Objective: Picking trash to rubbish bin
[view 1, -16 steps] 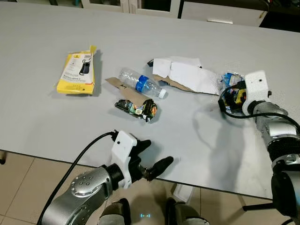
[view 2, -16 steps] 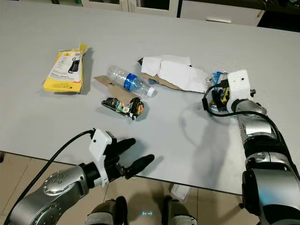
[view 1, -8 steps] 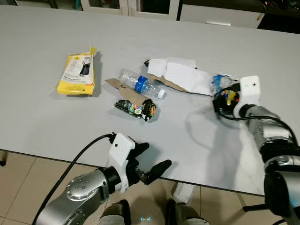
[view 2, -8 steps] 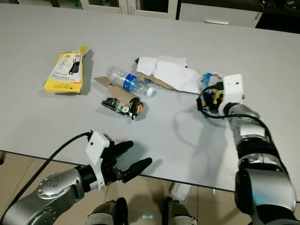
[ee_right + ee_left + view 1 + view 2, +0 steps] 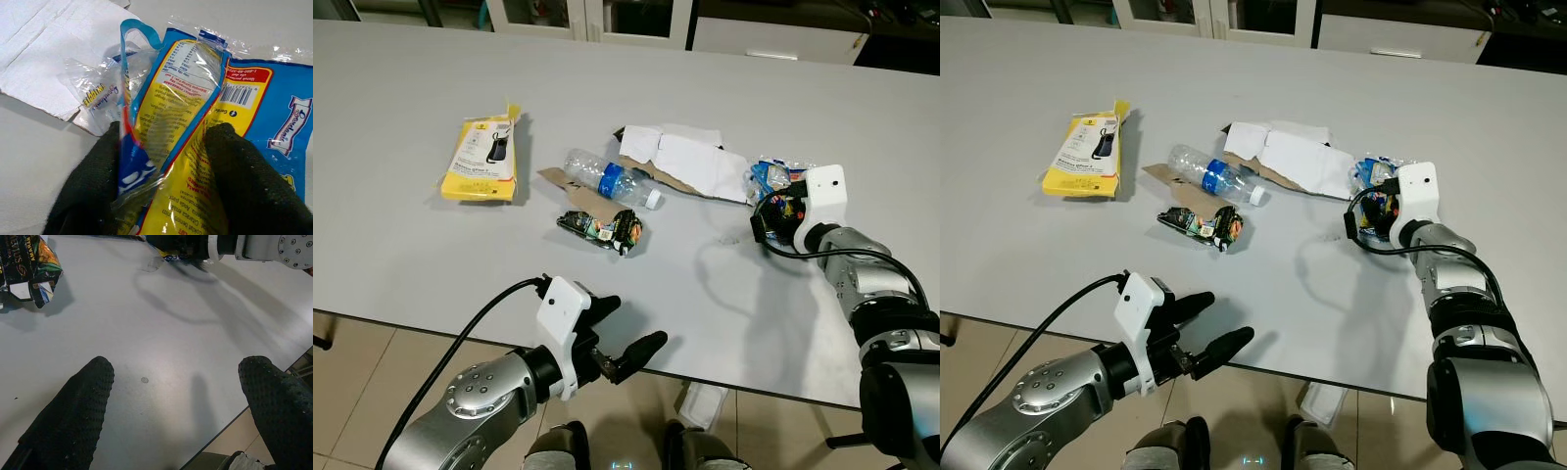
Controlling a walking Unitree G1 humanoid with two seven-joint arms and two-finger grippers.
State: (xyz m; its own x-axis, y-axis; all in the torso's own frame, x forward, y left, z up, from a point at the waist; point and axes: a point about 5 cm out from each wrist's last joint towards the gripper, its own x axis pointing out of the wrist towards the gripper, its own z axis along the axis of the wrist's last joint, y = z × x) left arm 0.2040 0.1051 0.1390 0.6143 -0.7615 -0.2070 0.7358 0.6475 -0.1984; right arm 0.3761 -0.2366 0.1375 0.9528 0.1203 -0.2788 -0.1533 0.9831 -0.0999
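A blue and yellow snack wrapper [image 5: 195, 93] lies at the right of the grey table [image 5: 431, 264], beside a white torn paper sheet [image 5: 690, 162]. My right gripper [image 5: 164, 132] has a finger on each side of it and is still partly open around the bunched film; in the eye views its wrist [image 5: 822, 191] covers the fingers. A clear plastic bottle [image 5: 607, 179], a crumpled dark wrapper [image 5: 602, 227] and a yellow box [image 5: 481, 162] lie further left. My left gripper [image 5: 631, 323] hangs open over the table's near edge, holding nothing.
Brown cardboard [image 5: 558, 177] lies under the bottle and the white sheet. The table's near edge [image 5: 734, 376] runs just past my left gripper, with tiled floor and a white scrap [image 5: 705, 401] below. White cabinets [image 5: 636, 15] stand behind the table.
The view has shifted a little. My right gripper has moved left and in onto the snack wrapper. The left gripper has stayed open at the table edge.
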